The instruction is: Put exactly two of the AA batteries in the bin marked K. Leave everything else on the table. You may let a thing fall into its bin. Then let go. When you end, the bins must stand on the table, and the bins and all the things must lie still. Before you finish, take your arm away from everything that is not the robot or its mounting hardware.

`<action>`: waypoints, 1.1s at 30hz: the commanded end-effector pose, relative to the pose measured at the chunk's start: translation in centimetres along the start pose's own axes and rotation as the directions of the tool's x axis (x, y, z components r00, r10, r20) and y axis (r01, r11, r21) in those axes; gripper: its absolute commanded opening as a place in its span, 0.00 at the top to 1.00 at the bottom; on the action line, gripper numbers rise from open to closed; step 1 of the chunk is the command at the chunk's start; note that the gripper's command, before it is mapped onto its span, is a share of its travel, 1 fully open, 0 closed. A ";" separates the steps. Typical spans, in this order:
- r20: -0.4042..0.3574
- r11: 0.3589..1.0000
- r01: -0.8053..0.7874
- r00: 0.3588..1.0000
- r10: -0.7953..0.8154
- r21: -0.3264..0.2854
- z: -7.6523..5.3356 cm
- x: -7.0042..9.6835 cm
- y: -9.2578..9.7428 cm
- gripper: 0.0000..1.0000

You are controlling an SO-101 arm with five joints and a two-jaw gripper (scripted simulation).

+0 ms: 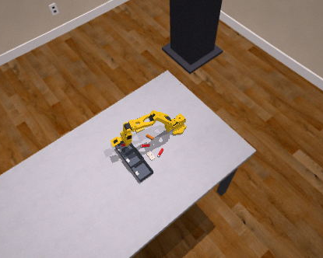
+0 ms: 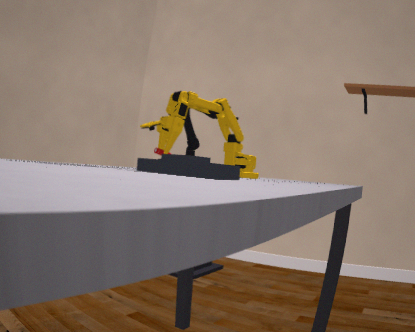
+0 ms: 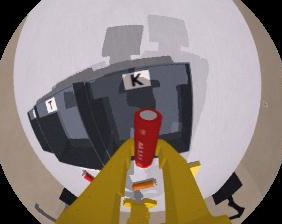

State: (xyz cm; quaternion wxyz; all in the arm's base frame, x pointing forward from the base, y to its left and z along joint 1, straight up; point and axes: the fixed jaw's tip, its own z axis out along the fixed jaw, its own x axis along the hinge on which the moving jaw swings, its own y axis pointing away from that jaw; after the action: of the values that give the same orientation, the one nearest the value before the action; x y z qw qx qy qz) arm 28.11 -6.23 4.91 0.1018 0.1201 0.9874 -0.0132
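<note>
1. The pincer (image 3: 144, 163) is pinching a red AA battery (image 3: 145, 137), which pokes out past the fingertips toward 12 o'clock in the wrist view.
2. The battery hangs just above the end of the dark bin row (image 1: 142, 171), near the compartment labelled K (image 3: 137, 80).
3. Risk: the tip sits close to the K compartment's near wall; released here, it may strike the rim and roll out onto the bench (image 1: 67, 202).
4. Two more red batteries (image 1: 145, 145) lie at about 3 o'clock from the bins; a low swing could scatter them.
</note>
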 end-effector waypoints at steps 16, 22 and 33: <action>0.099 1.000 0.017 0.995 -0.017 -0.001 -1.5 -1.1 0.2 1.00; 0.099 1.000 0.017 0.995 -0.017 -0.001 -0.9 -1.0 0.2 1.00; 0.099 1.000 0.017 0.995 -0.017 -0.001 -0.1 -0.9 0.2 1.00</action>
State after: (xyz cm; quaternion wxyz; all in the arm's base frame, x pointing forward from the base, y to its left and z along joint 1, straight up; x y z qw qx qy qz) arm 27.98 -6.20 3.02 0.0990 0.1202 0.9877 -0.0129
